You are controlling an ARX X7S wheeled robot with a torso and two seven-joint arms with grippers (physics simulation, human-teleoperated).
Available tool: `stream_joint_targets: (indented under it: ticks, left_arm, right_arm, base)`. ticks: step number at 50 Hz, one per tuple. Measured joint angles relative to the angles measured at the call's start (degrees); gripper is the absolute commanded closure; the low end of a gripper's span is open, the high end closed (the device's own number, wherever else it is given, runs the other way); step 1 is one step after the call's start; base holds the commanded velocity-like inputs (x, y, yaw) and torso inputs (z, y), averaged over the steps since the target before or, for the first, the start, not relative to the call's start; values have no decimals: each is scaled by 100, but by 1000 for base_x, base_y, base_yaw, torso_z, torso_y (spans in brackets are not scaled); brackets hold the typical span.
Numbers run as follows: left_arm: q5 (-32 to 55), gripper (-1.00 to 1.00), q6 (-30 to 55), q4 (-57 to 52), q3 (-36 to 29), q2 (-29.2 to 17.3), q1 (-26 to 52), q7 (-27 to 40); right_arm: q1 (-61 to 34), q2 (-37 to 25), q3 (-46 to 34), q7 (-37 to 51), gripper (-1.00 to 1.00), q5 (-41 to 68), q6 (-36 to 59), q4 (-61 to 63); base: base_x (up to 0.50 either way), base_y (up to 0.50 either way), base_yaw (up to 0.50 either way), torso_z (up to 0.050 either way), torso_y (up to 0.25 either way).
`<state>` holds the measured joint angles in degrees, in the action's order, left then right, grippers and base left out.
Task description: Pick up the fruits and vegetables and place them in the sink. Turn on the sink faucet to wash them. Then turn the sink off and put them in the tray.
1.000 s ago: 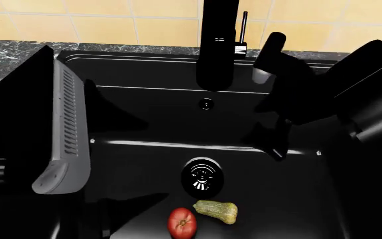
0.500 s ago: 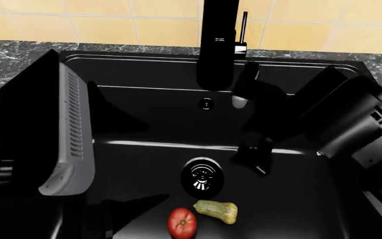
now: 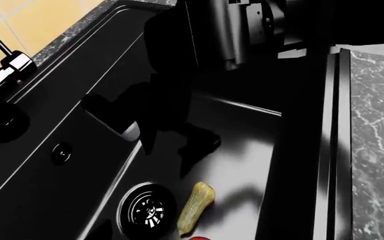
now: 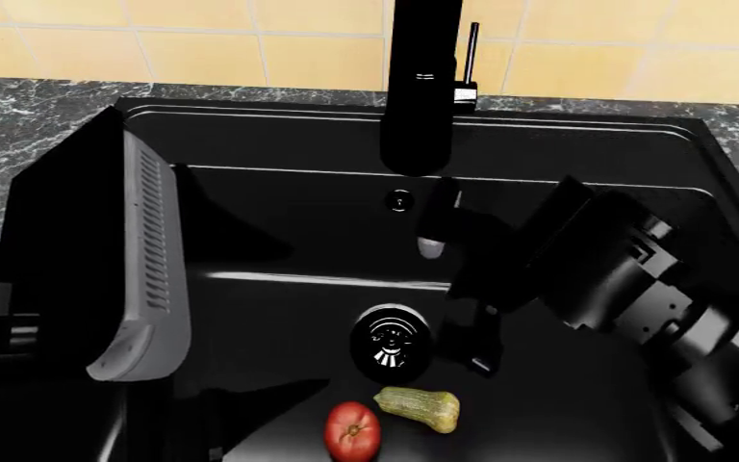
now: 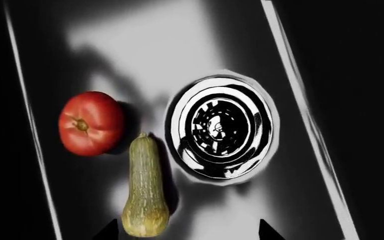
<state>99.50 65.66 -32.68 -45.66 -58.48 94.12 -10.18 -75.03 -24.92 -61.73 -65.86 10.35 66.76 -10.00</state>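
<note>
The red tomato (image 4: 353, 430) (image 5: 90, 123) and the pale striped squash (image 4: 419, 408) (image 5: 144, 192) lie side by side on the floor of the black sink (image 4: 280, 202), just in front of the round drain (image 4: 392, 344) (image 5: 222, 130). My right gripper (image 4: 460, 294) (image 5: 188, 232) hangs open inside the basin above the drain, with nothing between its fingers. The squash sits beside one fingertip (image 5: 108, 231). The left wrist view also shows the right gripper (image 3: 162, 140) and the squash (image 3: 197, 207). The black faucet (image 4: 421, 87) with its thin lever (image 4: 472, 53) stands behind the basin. The tray is out of view; the left gripper's fingers are in view.
My left arm's black body with a grey vented panel (image 4: 145, 269) overhangs the sink's left side. Dark marble counter (image 4: 11, 115) (image 3: 375, 125) surrounds the basin, with yellow wall tiles (image 4: 190, 38) behind. An overflow hole (image 4: 399, 201) sits in the back wall.
My right arm has swung down from beside the faucet lever into the basin, toward the drain. The left arm has drifted slightly right. The tomato and squash have not moved.
</note>
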Motion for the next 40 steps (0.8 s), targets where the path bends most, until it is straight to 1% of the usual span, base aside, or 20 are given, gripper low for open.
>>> stream_joint_targets:
  ticks: [21,40]
  left_arm:
    - [-67,-100,-38,-5,-16,-11,-44,-42]
    - [-138,-100,-86,-28,-28,-35,-105,-90]
  right_arm:
    - [221,375,-511,-64,-100,-105,-436,-708]
    - [351,666,-816,-81,-100,-172,-718,-1239]
  base:
    - [0,0,0,0,0]
    - [0,0,0,0,0]
